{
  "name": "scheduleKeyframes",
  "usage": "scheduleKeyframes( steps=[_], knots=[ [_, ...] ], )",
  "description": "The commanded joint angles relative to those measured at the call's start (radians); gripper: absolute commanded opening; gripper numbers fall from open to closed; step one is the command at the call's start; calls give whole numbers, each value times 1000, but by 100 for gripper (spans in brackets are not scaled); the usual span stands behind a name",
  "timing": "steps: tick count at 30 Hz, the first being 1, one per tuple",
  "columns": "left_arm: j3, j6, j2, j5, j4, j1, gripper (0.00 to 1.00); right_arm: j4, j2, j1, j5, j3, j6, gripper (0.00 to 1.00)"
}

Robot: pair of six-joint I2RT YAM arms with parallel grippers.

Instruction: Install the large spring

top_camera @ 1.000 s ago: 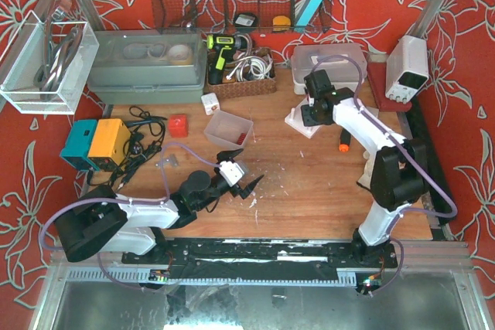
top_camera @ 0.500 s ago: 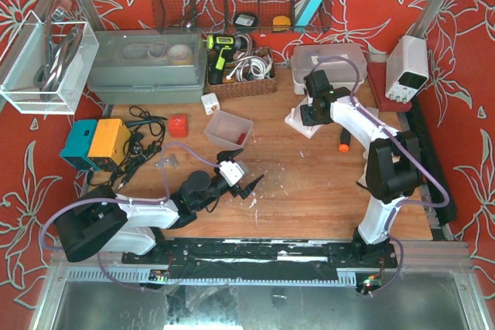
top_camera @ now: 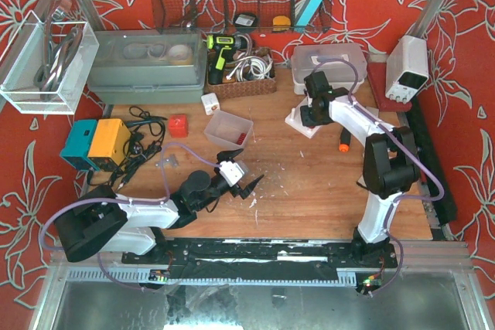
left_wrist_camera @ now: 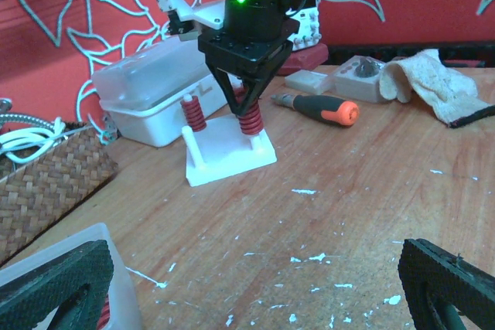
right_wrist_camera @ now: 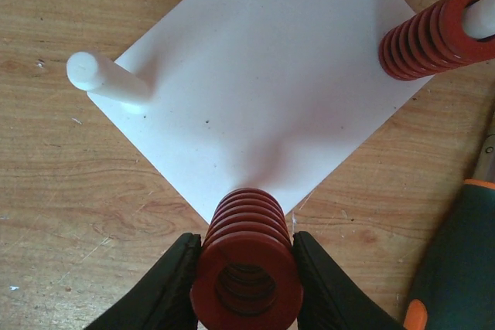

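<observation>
Right arm reaches out to the far edge of the counter, right of the middle. Its right gripper (right_wrist_camera: 246, 287) points down, claw pinching the large spring (right_wrist_camera: 246, 260), one black finger (right_wrist_camera: 166, 287) pressed against each side of the red coils.

Spring stands upright at the near corner of the white base plate (right_wrist_camera: 263, 75), with its lower end a little above the plate in the left wrist view. Whether a peg runs up inside it, I cannot tell.

On the same plate there is a bare white peg (right_wrist_camera: 100, 75) at one corner and a second red spring (right_wrist_camera: 433, 32) seated on a peg at another.

Screwdriver (left_wrist_camera: 321, 107) with an orange and black handle lies flat on the wood just beside the plate, towards the right edge.

Left gripper (top_camera: 241, 170) hovers well above the counter, roughly in the middle, claw spread wide, nothing between the fingers, well apart from the plate.
</observation>
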Motion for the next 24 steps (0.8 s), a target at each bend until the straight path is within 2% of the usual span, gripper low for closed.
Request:
scheduleKeyframes(
  steps=[1, 11, 18, 21, 24],
  knots=[
    [23, 11, -9, -12, 14, -2, 100, -1, 18, -11, 7, 39, 15, 36],
    [29, 17, -19, -27, -3, -2, 100, -51, -116, -11, -2, 16, 47, 57],
    [73, -28, -26, -169, -82, -2, 100, 25, -332, 2, -147, -165, 104, 73],
    [124, -101, -7, -256, -171, 3, 100, 80, -429, 19, -192, -259, 127, 87],
    [236, -218, 16, -286, -359, 25, 100, 139, -515, 67, -206, -350, 145, 95]
  ],
)
